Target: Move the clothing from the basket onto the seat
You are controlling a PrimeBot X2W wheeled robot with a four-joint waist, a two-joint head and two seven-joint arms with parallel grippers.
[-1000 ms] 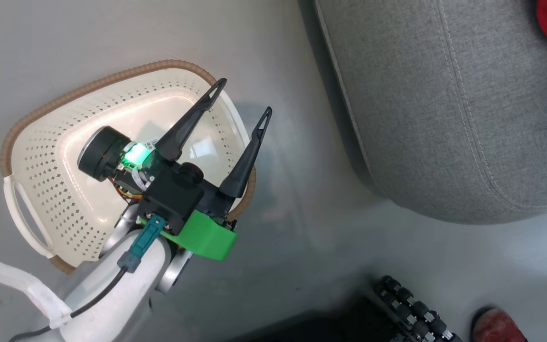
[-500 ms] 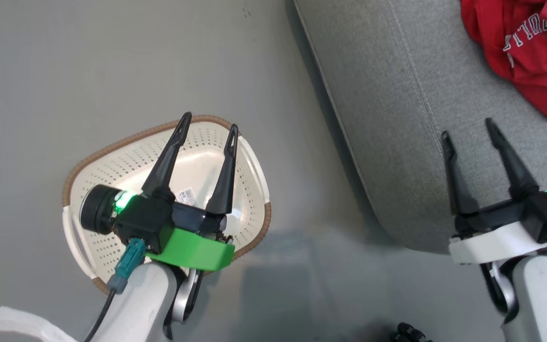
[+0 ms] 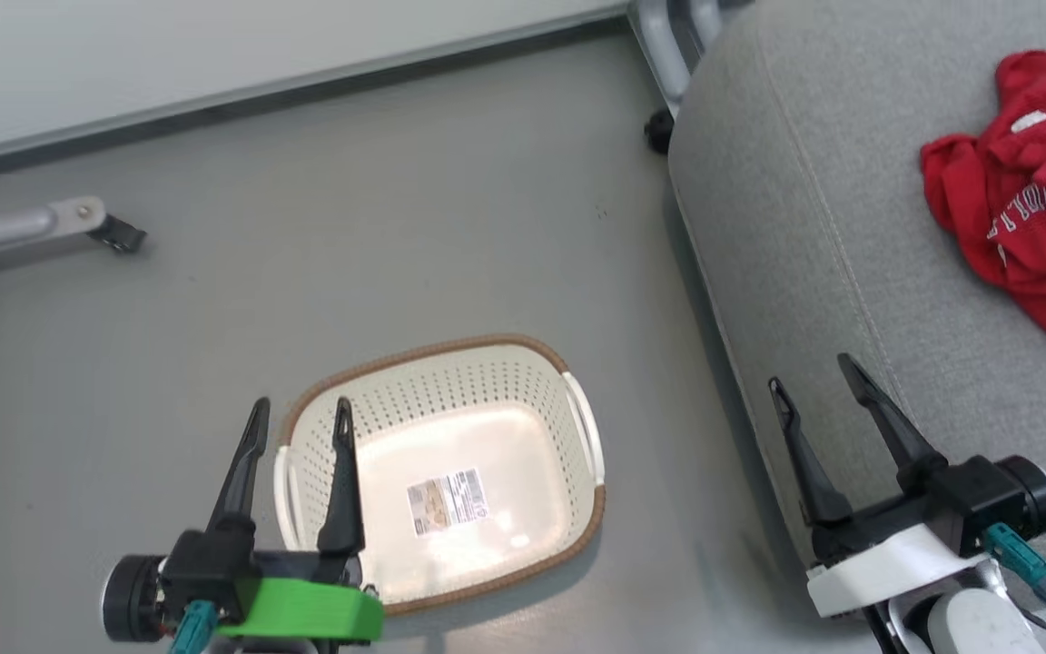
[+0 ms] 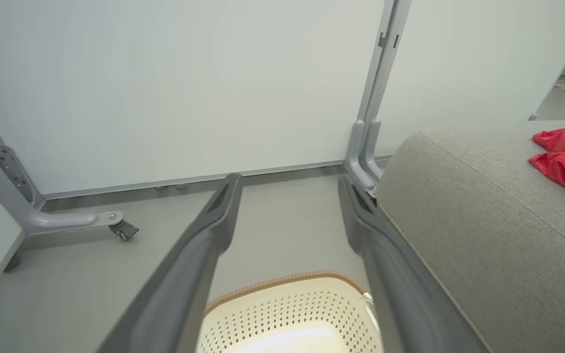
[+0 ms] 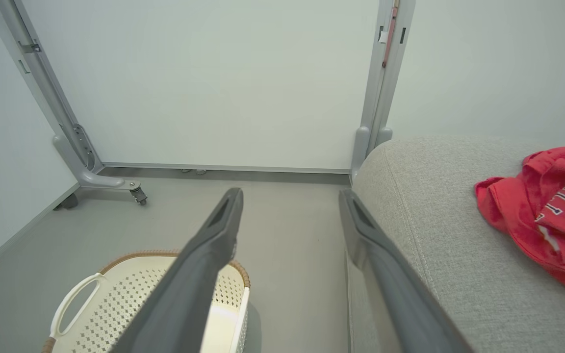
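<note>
Clothing: red garment (image 3: 1027, 227) with white lettering, crumpled on top of the seat (image 3: 814, 227), well in from the side that faces the basket.
Seat: large grey cushion with a stitched seam.
Basket (image 3: 437, 386): upright on the floor (image 3: 396, 227) near the seat, not touching it; a paper label (image 3: 447, 500) lies on its bottom.
Left claw (image 3: 300, 409): released, fingers spread, holding nothing, above the basket's side farthest from the seat.
Right claw (image 3: 808, 372): released, holding nothing, over the seat's rounded edge, well apart from the clothing.
</note>
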